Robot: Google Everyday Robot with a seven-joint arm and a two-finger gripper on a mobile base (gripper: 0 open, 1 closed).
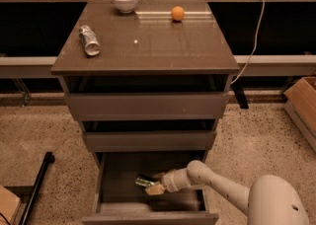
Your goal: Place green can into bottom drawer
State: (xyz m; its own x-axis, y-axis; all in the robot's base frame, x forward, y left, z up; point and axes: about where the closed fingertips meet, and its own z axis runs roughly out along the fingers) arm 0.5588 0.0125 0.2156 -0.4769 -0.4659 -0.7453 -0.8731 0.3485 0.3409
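Releasing the green can (143, 181) inside the open bottom drawer (150, 217), the gripper (152, 183) is opening both fingers.

The arm (222, 189) is reaching in from the lower right across the drawer's right side. The top drawer (148, 105) and middle drawer (148, 140) are overhanging the back of the bottom one. The cabinet top (163, 46) is carrying three items: one white bowl (124, 0), one orange (177, 13) and one silver-white can (89, 40) lying on its side. One cardboard box (302, 101) is sitting on the floor at right, and one black pole (37, 184) is lying at left.
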